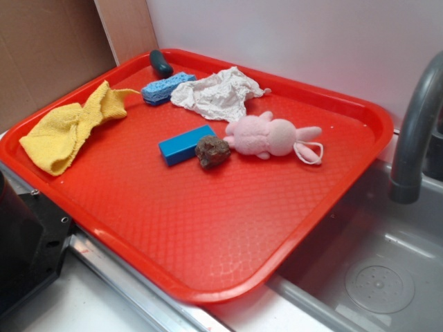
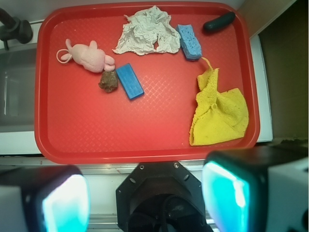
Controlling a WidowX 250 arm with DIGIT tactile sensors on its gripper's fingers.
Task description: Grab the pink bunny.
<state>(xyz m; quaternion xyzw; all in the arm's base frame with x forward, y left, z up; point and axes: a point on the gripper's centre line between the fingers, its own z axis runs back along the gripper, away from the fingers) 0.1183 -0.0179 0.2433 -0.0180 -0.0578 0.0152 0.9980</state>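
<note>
At the wrist view's bottom edge, the tool (image 2: 147,203) shows two pale blocky fingers (image 2: 65,200) with glowing teal inner faces, flanking a black, screw-studded mount (image 2: 159,191) at bottom centre.

This is looking like a small kitchen set-up, perhaps a toy one. A grey sink basin (image 1: 387,277) with a round drain is sitting beside a red tray (image 1: 208,235), and a dark grey faucet (image 1: 415,131) is curving above it. A blue sponge (image 1: 166,86) and a yellow cloth (image 1: 69,128) are lying on the tray, and a white wall (image 1: 291,41) is standing behind.
</note>
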